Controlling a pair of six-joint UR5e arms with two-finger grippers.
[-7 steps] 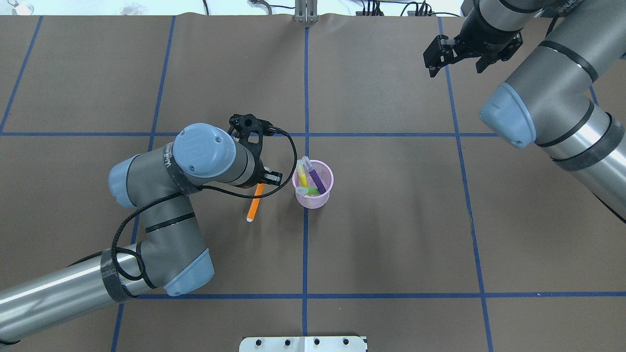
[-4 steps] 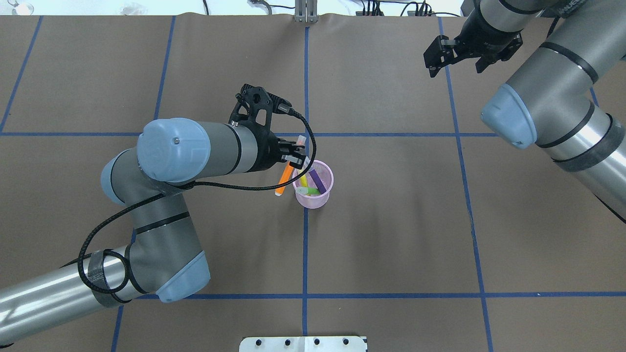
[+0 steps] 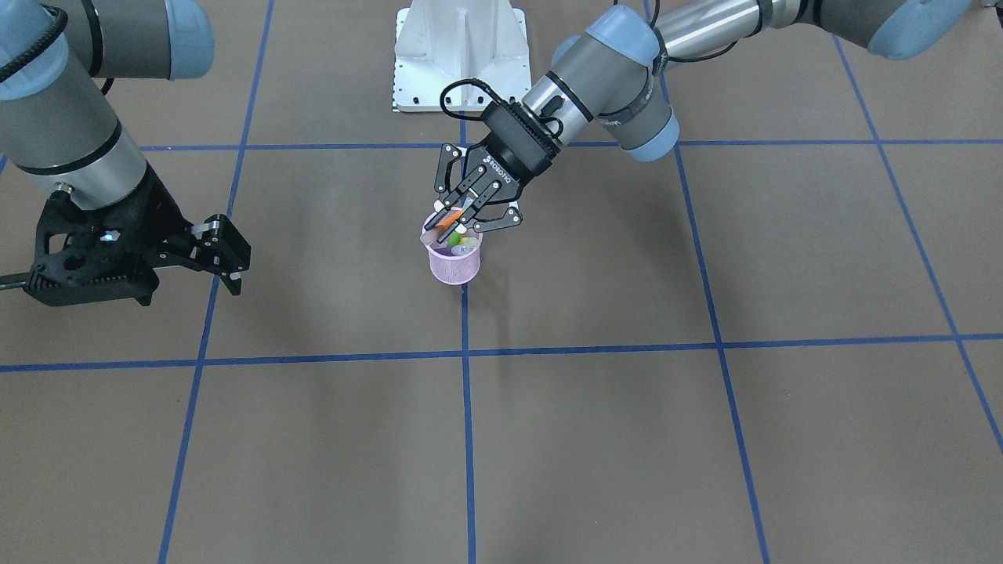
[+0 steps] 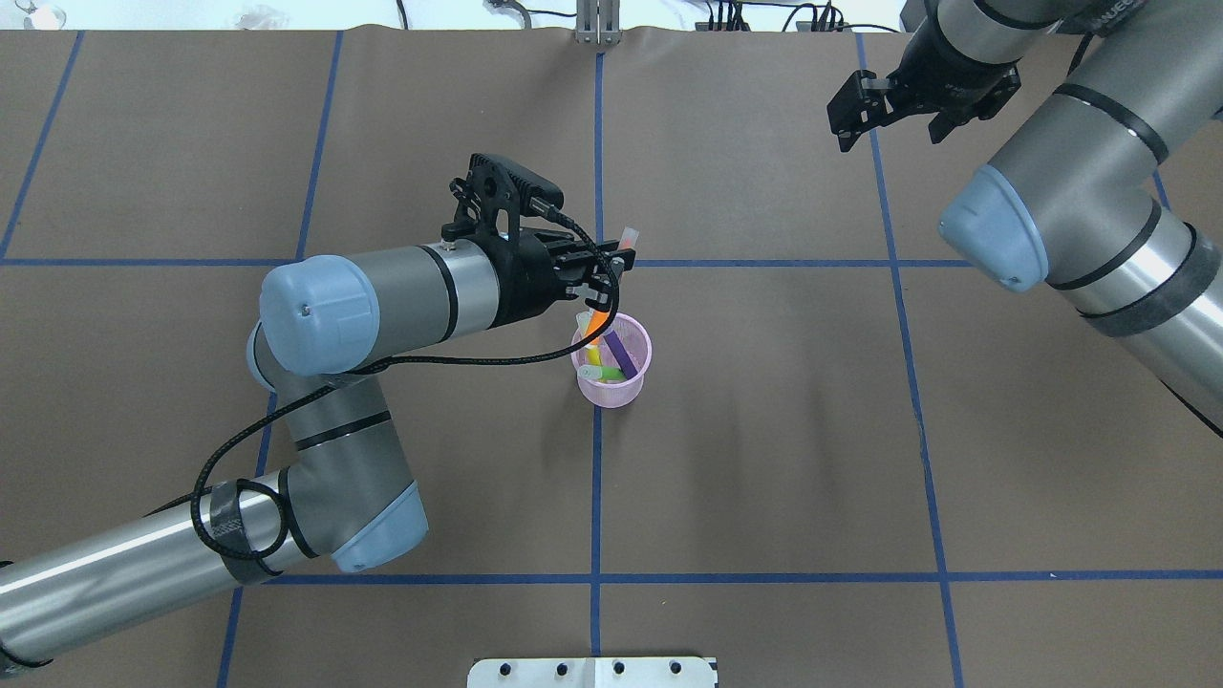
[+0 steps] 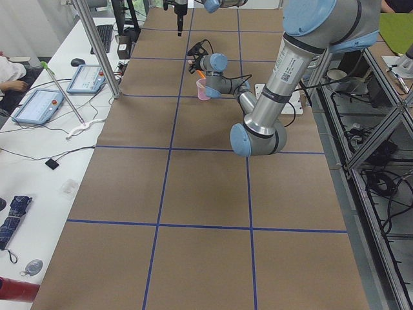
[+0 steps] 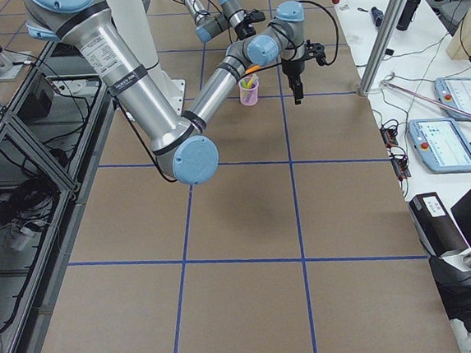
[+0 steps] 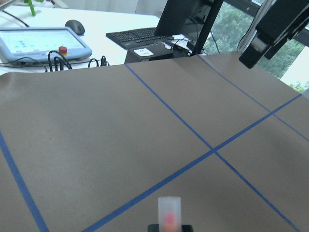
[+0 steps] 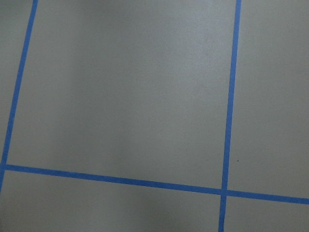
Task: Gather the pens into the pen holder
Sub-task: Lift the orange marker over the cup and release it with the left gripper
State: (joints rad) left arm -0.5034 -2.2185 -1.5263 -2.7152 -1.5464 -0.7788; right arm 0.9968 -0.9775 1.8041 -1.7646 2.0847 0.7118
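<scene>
The pink mesh pen holder (image 4: 638, 368) stands near the table's middle, also in the front view (image 3: 454, 268). It holds a purple pen (image 4: 623, 352), a yellow pen (image 4: 592, 355) and a green pen (image 4: 611, 373). My left gripper (image 4: 608, 277) is shut on the orange pen (image 4: 597, 323), tilted, with its lower end inside the holder's rim and its pale cap (image 4: 628, 235) sticking up past the fingers. The cap shows in the left wrist view (image 7: 169, 211). My right gripper (image 4: 893, 126) is open and empty at the far right, well away from the holder.
Blue tape lines (image 4: 596, 478) divide the brown table cover. A white base plate (image 4: 592, 672) sits at the near edge. My right arm's elbow (image 4: 994, 229) hangs over the right side. Tablets and a keyboard (image 7: 140, 35) lie past the far edge.
My left gripper lifted the orange pen off the table beside the holder, carried it right and up, and its lower end now dips into the holder. The right arm stayed still.
</scene>
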